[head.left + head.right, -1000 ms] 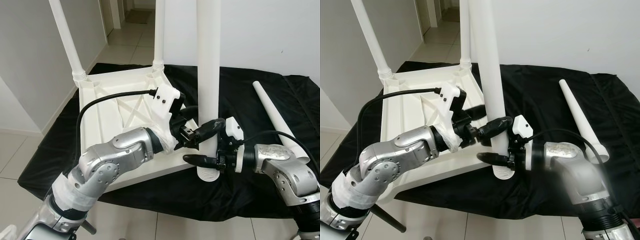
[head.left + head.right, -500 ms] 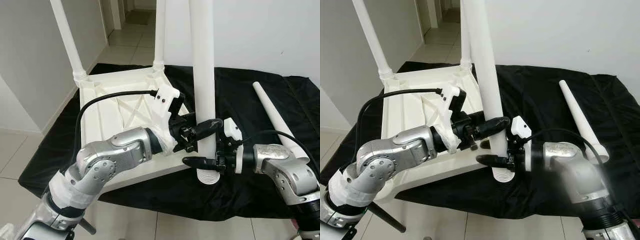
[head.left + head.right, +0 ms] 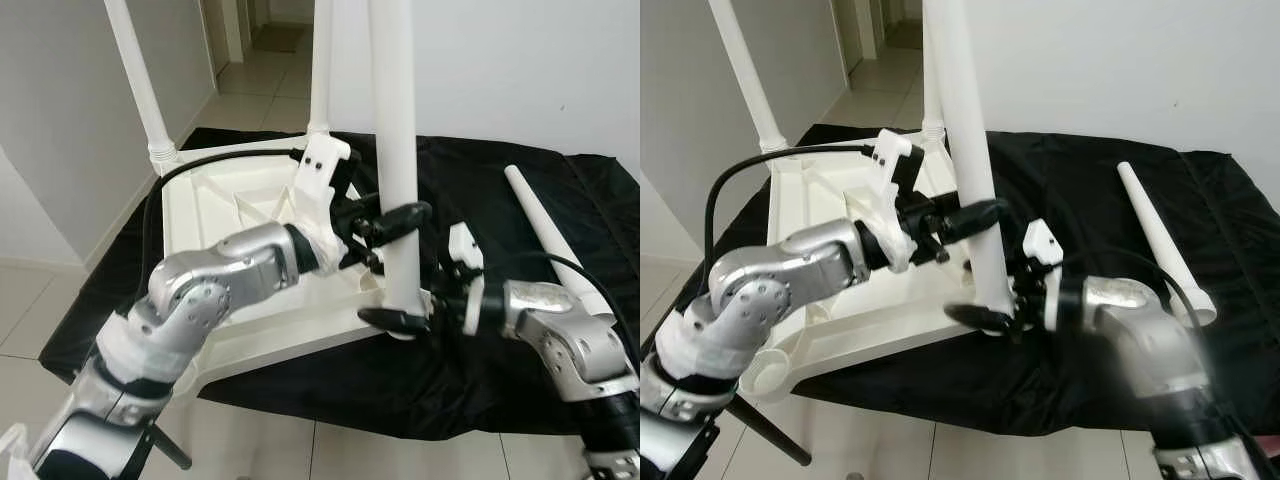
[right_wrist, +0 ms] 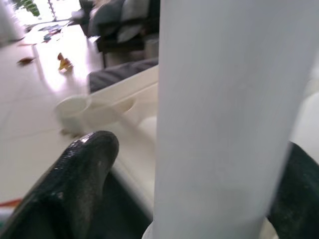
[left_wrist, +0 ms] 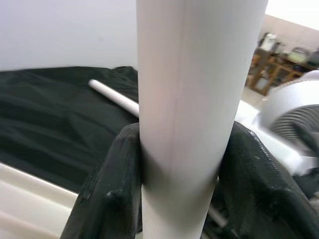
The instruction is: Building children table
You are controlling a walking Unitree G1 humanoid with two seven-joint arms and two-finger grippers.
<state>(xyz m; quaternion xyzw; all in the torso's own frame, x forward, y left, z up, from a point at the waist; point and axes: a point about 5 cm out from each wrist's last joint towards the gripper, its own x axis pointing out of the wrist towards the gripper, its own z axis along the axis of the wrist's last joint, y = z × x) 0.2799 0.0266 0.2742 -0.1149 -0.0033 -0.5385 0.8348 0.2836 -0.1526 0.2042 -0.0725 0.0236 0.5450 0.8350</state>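
Smooth matt white plastic table leg point(image 3: 396, 150) and tabletop point(image 3: 215, 215); creased black cloth point(image 3: 500, 190); brushed silver metal arms

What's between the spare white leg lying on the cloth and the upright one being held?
Black cloth and my right gripper and arm separate the lying leg from the held leg, seen in both eye views.

This looks like a home. Pale floor tiles point(image 3: 265, 85) run from beside the black cloth point(image 3: 520, 200) into a hallway past a plain white wall point(image 3: 520, 70). Beyond the cloth, the right wrist view shows a dark sofa point(image 4: 117, 25) (blurred, with cushions), and small toys point(image 4: 62, 62) lie on the sunlit floor near it. The left wrist view shows wooden shelving point(image 5: 271, 74) behind the cloth.
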